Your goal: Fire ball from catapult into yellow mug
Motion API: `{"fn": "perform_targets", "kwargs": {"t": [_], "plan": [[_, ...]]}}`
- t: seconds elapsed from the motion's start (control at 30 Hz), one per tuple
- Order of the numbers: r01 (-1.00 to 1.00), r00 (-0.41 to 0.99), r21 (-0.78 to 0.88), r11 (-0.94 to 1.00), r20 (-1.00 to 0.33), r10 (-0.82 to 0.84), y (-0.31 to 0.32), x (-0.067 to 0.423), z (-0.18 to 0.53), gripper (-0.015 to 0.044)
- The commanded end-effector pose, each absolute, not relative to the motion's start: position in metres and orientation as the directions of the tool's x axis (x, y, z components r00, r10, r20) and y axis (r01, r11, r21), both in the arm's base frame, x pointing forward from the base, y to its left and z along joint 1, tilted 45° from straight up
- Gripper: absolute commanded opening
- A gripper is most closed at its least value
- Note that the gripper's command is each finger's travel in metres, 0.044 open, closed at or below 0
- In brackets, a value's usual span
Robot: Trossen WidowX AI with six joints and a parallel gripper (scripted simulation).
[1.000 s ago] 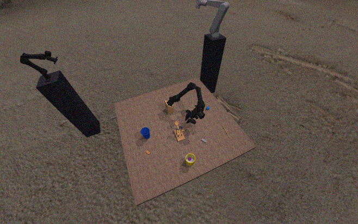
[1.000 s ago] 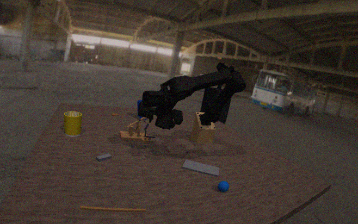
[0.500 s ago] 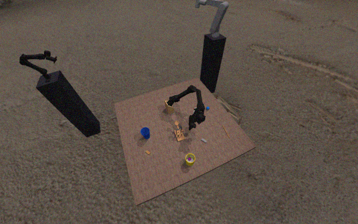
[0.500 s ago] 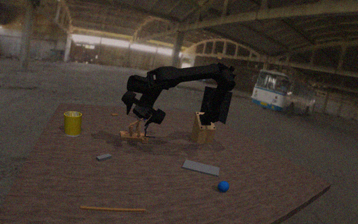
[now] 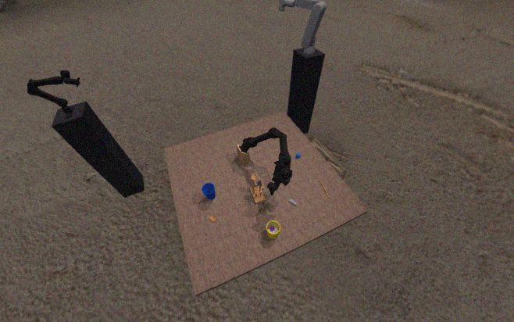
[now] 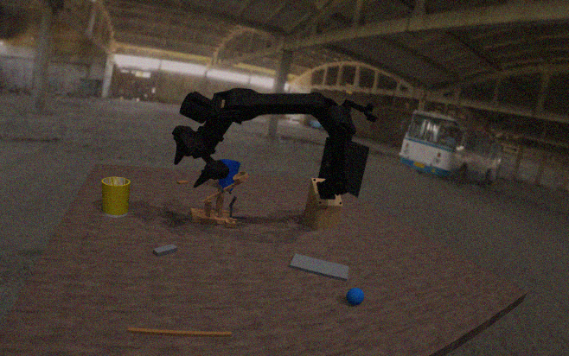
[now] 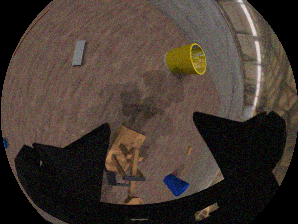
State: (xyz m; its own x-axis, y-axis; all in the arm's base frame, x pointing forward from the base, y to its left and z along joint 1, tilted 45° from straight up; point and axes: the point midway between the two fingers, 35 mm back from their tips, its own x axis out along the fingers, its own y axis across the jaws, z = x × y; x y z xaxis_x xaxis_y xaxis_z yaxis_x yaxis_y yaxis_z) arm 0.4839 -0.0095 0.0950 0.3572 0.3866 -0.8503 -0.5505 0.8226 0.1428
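The wooden catapult [image 5: 257, 190] stands mid-mat, its arm raised with the spoon end up [image 6: 239, 177]; it also shows in the wrist view [image 7: 127, 156]. The yellow mug [image 5: 275, 230] stands in front of it with a small purple ball [image 5: 272, 228] inside; the mug also shows in the exterior view [image 6: 115, 195] and the wrist view [image 7: 185, 59]. My gripper [image 5: 270, 190] is open and empty, hovering just above and beside the catapult [image 6: 214, 206]; its fingers frame the wrist view [image 7: 149, 156].
A blue cup [image 5: 208, 191] stands left of the catapult. A blue ball [image 5: 298, 155] lies at the mat's far right. A small grey block [image 5: 292, 202], a grey slab [image 6: 319, 266], an orange stick [image 5: 323, 188] and an orange chip [image 5: 212, 219] lie around. Two dark pillars [image 5: 305, 87] stand beyond the mat.
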Motion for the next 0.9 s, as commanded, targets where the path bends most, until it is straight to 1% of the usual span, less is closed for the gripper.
{"fn": "perform_targets", "kwargs": {"t": [0.0, 0.27, 0.4, 0.63, 0.87], "plan": [[-0.461, 0.409, 0.211, 0.862, -0.812, 0.417, -0.027, 0.504, 0.094, 0.0440], [-0.314, 0.503, 0.321, 0.893, -0.742, 0.443, -0.063, 0.534, 0.097, 0.0440], [-0.244, 0.553, 0.406, 0.881, -0.688, 0.470, -0.083, 0.552, 0.098, 0.0440], [-0.145, 0.634, 0.556, 0.818, -0.583, 0.508, -0.120, 0.577, 0.099, 0.0440], [-0.089, 0.708, 0.687, 0.721, -0.466, 0.531, -0.159, 0.598, 0.097, 0.0440]]}}
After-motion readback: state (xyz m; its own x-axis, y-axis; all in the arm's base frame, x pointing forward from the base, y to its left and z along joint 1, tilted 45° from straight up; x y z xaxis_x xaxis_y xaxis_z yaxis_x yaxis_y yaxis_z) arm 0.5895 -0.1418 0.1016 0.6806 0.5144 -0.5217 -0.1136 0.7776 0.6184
